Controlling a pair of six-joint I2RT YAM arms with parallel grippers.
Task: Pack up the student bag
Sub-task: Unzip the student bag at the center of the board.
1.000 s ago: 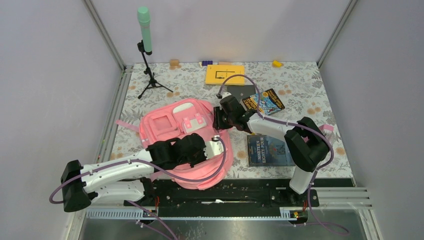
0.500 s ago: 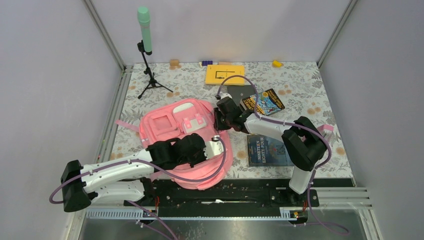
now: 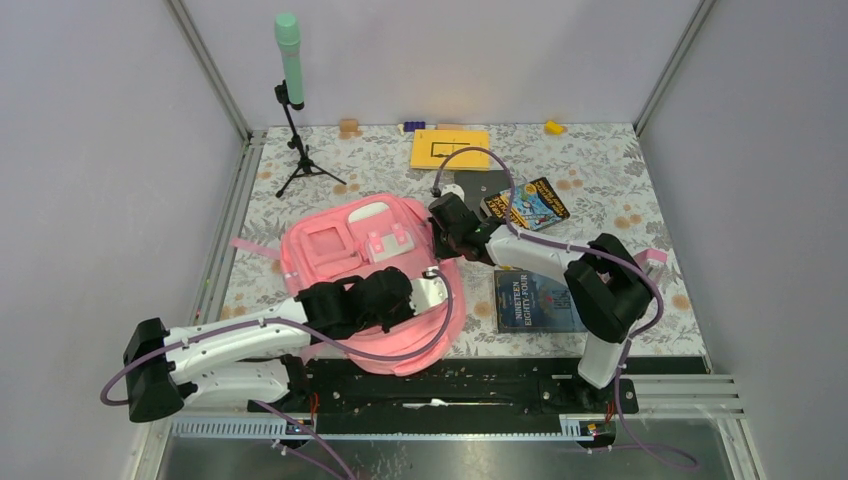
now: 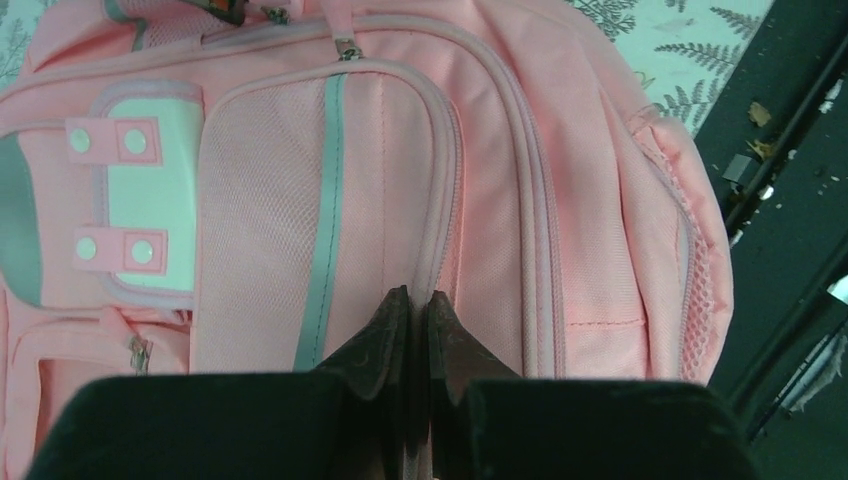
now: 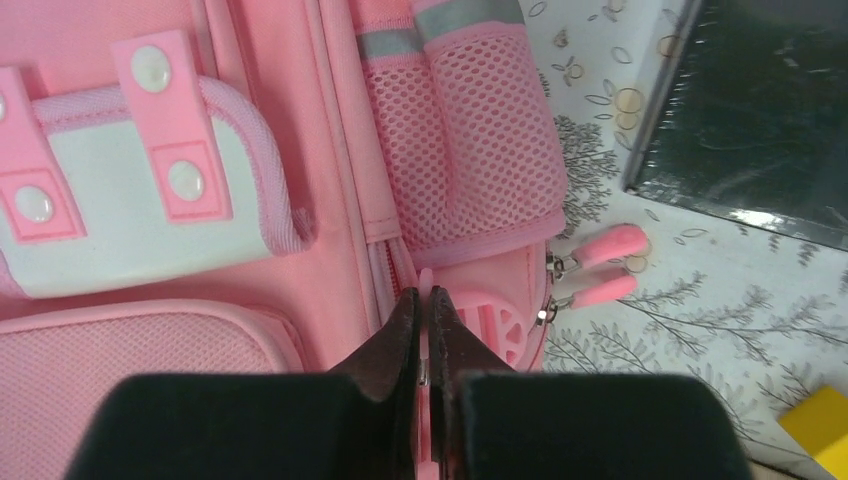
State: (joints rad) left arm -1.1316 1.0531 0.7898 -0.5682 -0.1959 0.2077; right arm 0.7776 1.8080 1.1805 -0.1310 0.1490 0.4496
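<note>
Now the right gripper [image 5: 425,300] has closed. A second ago its jaws stood apart over the far-right side of the student bag [image 3: 340,250]; they are now pinched tight on a thin pink tab [image 5: 425,282] just below the mesh side pocket [image 5: 480,140]. It looks like a zip pull, though only a sliver shows between the fingers. 2 more pink pulls [image 5: 610,245] lie loose on the cloth just beside it.

The left gripper [image 4: 418,300] has not changed — shut, its tips pressed to the bag's front panel beside a zip seam, with a trace of pink between them. Whether that is fabric or another pull I cannot tell.

The bag itself has barely shifted. It lies flat, front up, toward the near-left corner of the worktop [image 3: 600,160], its lower end hanging over the near edge onto the black rail.

So the grasp is made and the bag is braced — the zip can probably be drawn open next. Packing proper has not begun: the zips look closed, and 2 books, the dark paperback [image 3: 538,300] and the colourful one [image 3: 535,200], lie on the worktop to the bag's right.
</note>
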